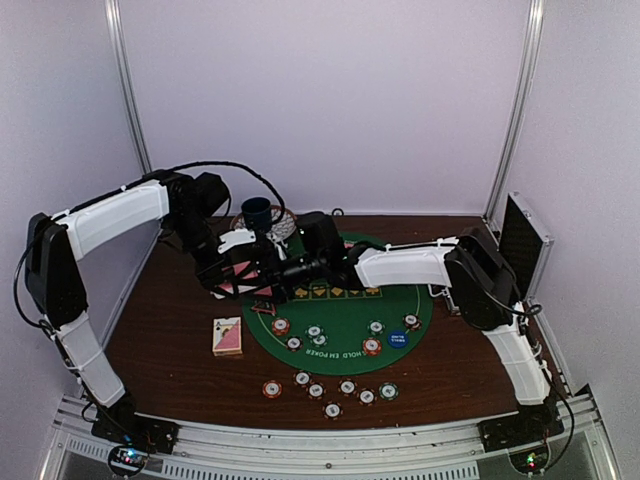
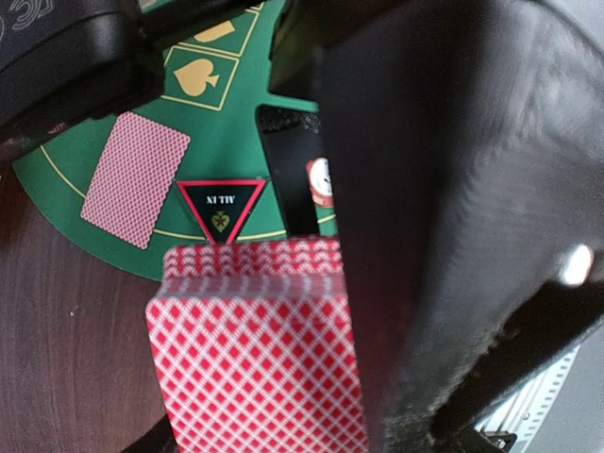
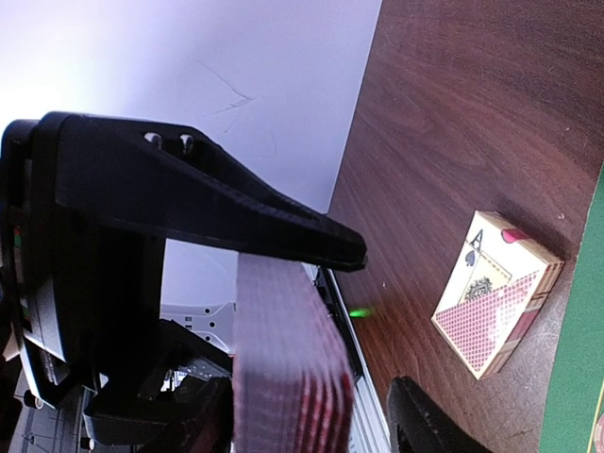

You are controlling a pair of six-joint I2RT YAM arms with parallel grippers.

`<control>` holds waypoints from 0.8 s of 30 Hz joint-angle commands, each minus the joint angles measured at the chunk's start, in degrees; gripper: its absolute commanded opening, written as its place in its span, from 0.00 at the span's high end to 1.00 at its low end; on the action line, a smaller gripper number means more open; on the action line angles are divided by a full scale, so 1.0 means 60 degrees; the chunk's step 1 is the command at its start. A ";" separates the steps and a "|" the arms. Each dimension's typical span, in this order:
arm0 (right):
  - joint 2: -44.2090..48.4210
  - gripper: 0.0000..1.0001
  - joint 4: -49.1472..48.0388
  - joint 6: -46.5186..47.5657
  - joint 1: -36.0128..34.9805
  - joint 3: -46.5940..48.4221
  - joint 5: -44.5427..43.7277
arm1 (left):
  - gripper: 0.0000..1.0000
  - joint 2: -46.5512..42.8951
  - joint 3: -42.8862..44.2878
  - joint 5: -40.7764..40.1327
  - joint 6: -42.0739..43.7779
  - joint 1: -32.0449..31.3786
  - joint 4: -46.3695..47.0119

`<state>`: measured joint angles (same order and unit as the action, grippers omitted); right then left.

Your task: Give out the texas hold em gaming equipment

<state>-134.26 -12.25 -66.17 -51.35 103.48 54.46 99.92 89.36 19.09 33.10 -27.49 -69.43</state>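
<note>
Cards are what matters here: a stack of cards (image 2: pixel 255 359) with pink backs sits above the near-left edge of the green mat (image 1: pixel 345 325), where the two arms meet. The left gripper (image 1: pixel 238 268) is clamped on the stack, and in its wrist view the stack fans slightly. The right gripper (image 3: pixel 377 316) has its fingers apart on either side of the stack's end. Whether a finger touches the top card cannot be told.

A single card (image 2: pixel 135 179) lies face down on the mat, beside the triangle marker (image 2: pixel 223 208). The chips (image 1: pixel 347 386) are spread over the mat and the bare tabletop (image 1: pixel 180 310) nearer the bases. A card box (image 3: pixel 495 307) lies off the mat to the left.

Each card is probably light, thin, bendy and slick, so the top ones may slide off together. A light pinch on the short end of the top card alone looks safest. Squeezing the stack harder could splay it further or spill it.
</note>
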 commanded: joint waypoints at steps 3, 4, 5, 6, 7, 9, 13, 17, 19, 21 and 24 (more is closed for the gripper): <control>0.0487 0.38 -0.0166 -0.0127 0.0006 -0.0384 -0.0112 | 1.00 -0.0320 0.0092 0.0634 0.0174 -0.0063 0.0394; 0.0502 0.37 -0.0213 -0.0171 -0.0003 -0.0366 -0.0113 | 1.00 -0.0313 0.0099 0.0639 0.0168 -0.0063 0.0393; 0.0505 0.36 -0.0256 -0.0235 -0.0010 -0.0358 -0.0099 | 1.00 -0.0319 0.0105 0.0637 0.0167 -0.0063 0.0387; 0.0499 0.35 -0.0395 -0.0311 -0.0018 -0.0357 -0.0084 | 1.00 -0.0316 0.0117 0.0634 0.0167 -0.0063 0.0386; 0.0492 0.35 -0.0493 -0.0397 -0.0032 -0.0357 -0.0069 | 1.00 -0.0333 0.0128 0.0633 0.0167 -0.0063 0.0394; 0.0458 0.34 -0.0828 -0.0624 -0.0025 -0.0412 -0.0042 | 1.00 -0.0335 0.0146 0.0618 0.0153 -0.0063 0.0392; 0.0375 0.34 -0.1610 -0.1161 -0.0040 -0.0633 -0.0009 | 1.00 -0.0348 0.0098 0.0556 0.0167 -0.0063 0.0390; 0.0449 0.33 -0.1966 -0.1330 -0.0026 -0.0866 -0.0037 | 1.00 -0.0342 0.0032 0.0438 0.0195 -0.0063 0.0394; 0.0477 0.33 -0.2030 -0.1350 -0.0039 -0.0926 -0.0052 | 1.00 -0.0349 0.0020 0.0435 0.0196 -0.0063 0.0391; 0.0467 0.33 -0.2052 -0.1382 -0.0038 -0.0929 -0.0066 | 1.00 -0.0378 0.0018 0.0428 0.0210 -0.0063 0.0391; 0.0431 0.32 -0.2124 -0.1436 -0.0039 -0.0914 -0.0081 | 1.00 -0.0358 0.0008 0.0428 0.0196 -0.0063 0.0387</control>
<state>-133.67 -22.04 -73.93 -51.37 98.72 54.30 99.90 89.36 20.67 33.56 -27.49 -68.77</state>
